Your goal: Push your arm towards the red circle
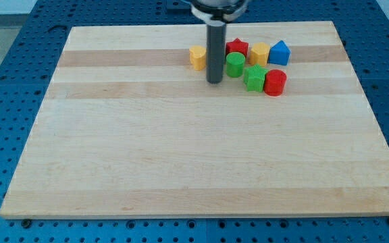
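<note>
The red circle (275, 82) stands on the wooden board near the view's top right, touching a green star (254, 77) on its left. My tip (214, 82) rests on the board to the left of the group, beside a green cylinder (234, 65). The rod rises from the tip to the view's top edge. The red circle is about 90 pixels to the right of my tip, at the same height in the view, with the green star between them.
A yellow heart-like block (197, 57) sits left of the rod. A red star (237, 48), a yellow hexagon block (258, 53) and a blue house-shaped block (279, 52) line up behind the green ones. The board (181, 155) lies on a blue pegboard.
</note>
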Robot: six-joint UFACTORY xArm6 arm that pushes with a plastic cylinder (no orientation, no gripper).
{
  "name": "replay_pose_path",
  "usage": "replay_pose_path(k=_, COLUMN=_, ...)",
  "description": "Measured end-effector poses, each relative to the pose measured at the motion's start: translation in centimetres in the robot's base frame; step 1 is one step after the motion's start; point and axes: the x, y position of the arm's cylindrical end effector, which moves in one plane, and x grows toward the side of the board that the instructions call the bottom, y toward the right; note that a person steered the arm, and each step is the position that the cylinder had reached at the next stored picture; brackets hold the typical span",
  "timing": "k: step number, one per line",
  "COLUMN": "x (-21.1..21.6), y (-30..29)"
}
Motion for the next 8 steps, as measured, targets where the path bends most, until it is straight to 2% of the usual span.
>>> replay_pose_path(k=1, x=-0.2, y=-2.7)
replay_pose_path(k=4, x=-4.2, y=-3.0)
replay_pose_path(k=5, x=-3.2, y=-3.7)
replay_pose_path(k=7, x=7.2, y=-3.3)
replay_pose_path(k=8, x=10.1, y=2.0)
